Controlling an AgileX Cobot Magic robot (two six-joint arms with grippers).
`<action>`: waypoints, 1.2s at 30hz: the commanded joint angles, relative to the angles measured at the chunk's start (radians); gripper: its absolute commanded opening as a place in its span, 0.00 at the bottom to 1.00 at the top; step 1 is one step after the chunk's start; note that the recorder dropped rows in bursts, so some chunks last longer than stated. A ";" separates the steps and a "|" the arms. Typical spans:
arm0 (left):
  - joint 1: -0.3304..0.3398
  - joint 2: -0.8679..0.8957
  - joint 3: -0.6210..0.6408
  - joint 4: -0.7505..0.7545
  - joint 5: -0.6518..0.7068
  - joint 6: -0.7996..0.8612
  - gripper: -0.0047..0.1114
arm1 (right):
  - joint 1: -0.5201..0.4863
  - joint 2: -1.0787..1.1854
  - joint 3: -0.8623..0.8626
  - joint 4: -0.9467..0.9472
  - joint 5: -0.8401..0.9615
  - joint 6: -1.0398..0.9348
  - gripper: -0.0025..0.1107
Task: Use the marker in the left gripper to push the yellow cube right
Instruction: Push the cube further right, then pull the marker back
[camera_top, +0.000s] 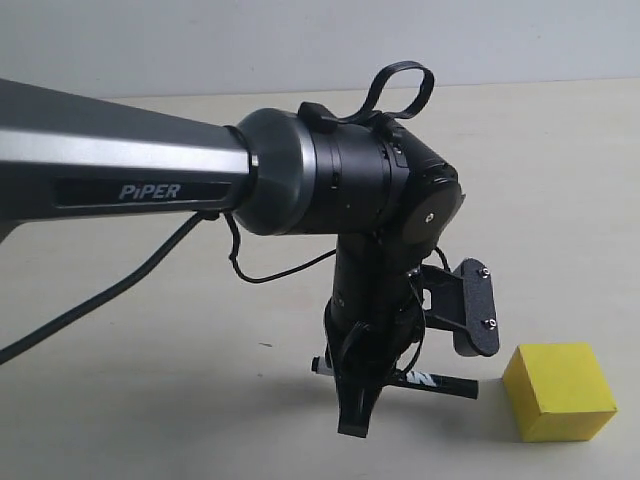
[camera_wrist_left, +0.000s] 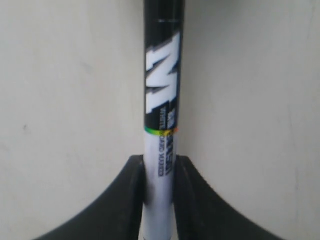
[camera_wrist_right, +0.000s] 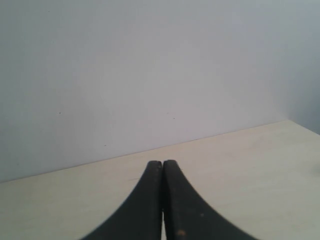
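The left end effector (camera_wrist_left: 159, 162) clamps the marker (camera_top: 440, 382) low by the table (camera_top: 150, 420). The marker's long axis lies level, left to right. Its black end points at the yellow cube (camera_top: 558, 390), just short of touching. The right end effector (camera_wrist_right: 162, 167) is clenched, holding nothing.

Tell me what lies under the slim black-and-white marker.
Bare pale tabletop shows beneath the slim black-and-white marker. The black left gripper, clamped on its barrel, covers the tabletop under that part.
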 joint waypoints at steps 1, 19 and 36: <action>0.000 -0.002 -0.004 0.013 -0.024 -0.009 0.04 | 0.002 -0.006 0.005 -0.005 -0.006 -0.005 0.02; 0.008 -0.001 -0.015 0.042 -0.180 -0.007 0.04 | 0.002 -0.006 0.005 -0.007 -0.006 -0.005 0.02; 0.027 -0.007 -0.015 0.050 -0.068 -0.011 0.04 | 0.002 -0.006 0.005 -0.007 -0.006 -0.005 0.02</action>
